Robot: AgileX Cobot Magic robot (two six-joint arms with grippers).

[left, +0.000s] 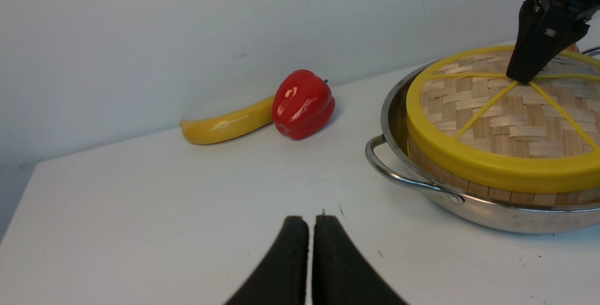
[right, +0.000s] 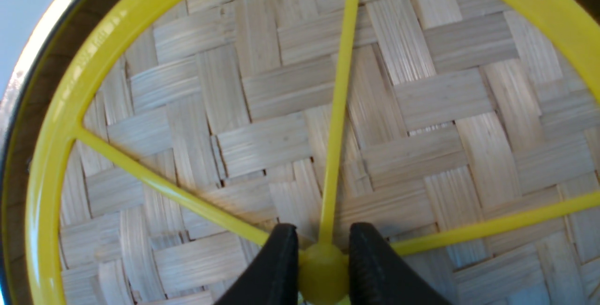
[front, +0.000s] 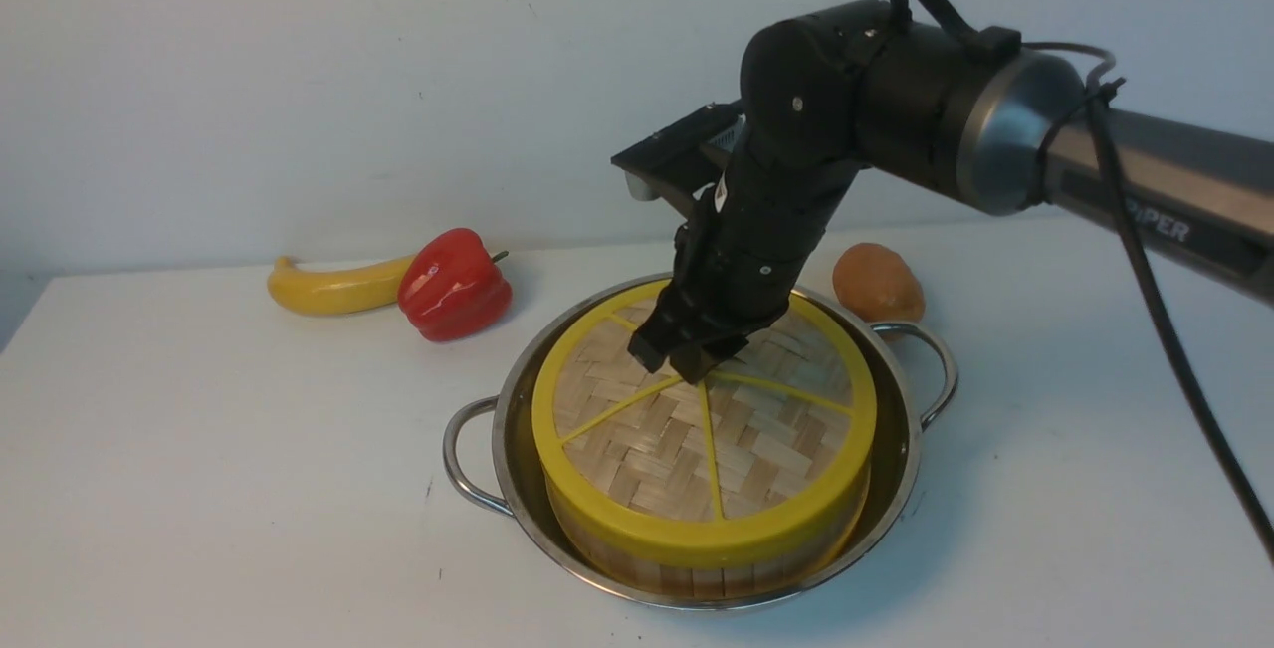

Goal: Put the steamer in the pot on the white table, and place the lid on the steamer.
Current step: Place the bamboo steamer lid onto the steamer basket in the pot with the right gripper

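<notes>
- Steel pot (front: 896, 429) sat on the white table (front: 199, 479); the steamer (front: 697, 576) stood inside it, with the lid (front: 647, 439) seated flat on top.
- Right gripper (front: 677, 364) was at the lid's centre, fingers (right: 276, 267) narrowly parted and pressed against both sides of the knob (right: 323, 270).
- Left gripper (left: 310, 223) was above the table, fingers together, holding nothing.
- Red pepper (front: 453, 285) and banana (front: 328, 288) lay at ten o'clock from the pot; orange fruit (front: 876, 282) at one o'clock.

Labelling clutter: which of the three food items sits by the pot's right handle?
The orange-brown round one, just behind that handle of the pot. The banana and red pepper lie together far to its left.
</notes>
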